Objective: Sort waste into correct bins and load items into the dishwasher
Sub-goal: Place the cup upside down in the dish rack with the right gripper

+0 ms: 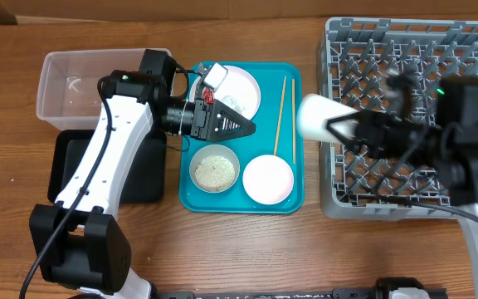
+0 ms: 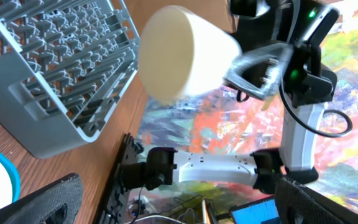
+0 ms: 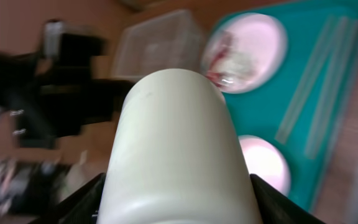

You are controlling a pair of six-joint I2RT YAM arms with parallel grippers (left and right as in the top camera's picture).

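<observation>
**Cup Held Aloft at the Rack's Edge**

The small white cup was gripped on its side by the right gripper, between the teal tray and the grey dish rack. On the tray, the round white plate was seen bearing the red-and-white wrapper and the white tissue at its left edge. Rice grains were contained in one bowl; the second bowl was set upright beside it. The chopsticks were laid together along the tray's right side. The clear tub and the black tray were placed at far left.

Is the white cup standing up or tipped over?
Tipped sideways. The right gripper holds the cup lying level in the air, beside the grey rack.
</observation>
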